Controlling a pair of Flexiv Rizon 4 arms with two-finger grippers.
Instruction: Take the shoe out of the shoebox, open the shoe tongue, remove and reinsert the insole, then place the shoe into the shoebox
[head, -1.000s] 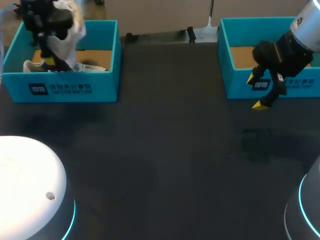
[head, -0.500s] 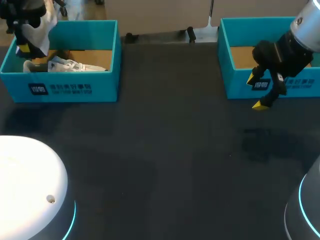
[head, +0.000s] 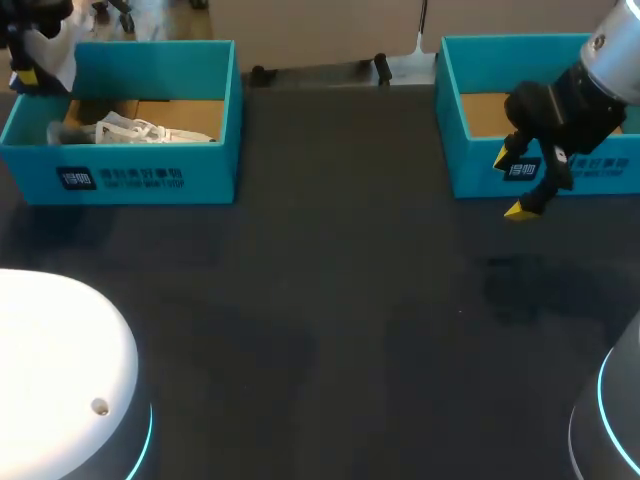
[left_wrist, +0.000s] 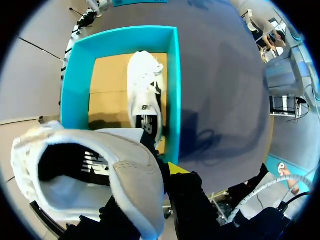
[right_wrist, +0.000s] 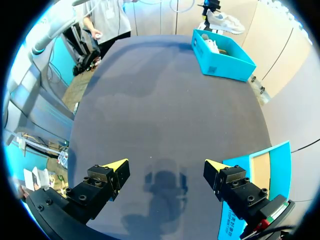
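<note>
A white shoe (left_wrist: 135, 185) hangs above the left teal shoebox (head: 150, 175), and my left gripper (head: 24, 72), at the table's far left corner, is shut on its collar. In the left wrist view the shoe's opening faces the camera, and one yellow fingertip (left_wrist: 175, 168) shows beside it. A second white shoe (head: 140, 130) lies inside that shoebox (left_wrist: 172, 90), also seen as the shoe (left_wrist: 146, 95) below my gripper. My right gripper (head: 512, 185) hovers open and empty in front of the right teal shoebox (head: 560, 170). From the right wrist the open gripper (right_wrist: 165, 170) looks down on bare table.
The dark tabletop (head: 340, 300) stretches between the two boxes. The right shoebox (right_wrist: 255, 185) stands beside my right gripper, its cardboard floor showing. The left shoebox (right_wrist: 222, 55) is far across the table from it.
My left arm has carried the held shoe left toward the corner. The right arm has kept still.
</note>
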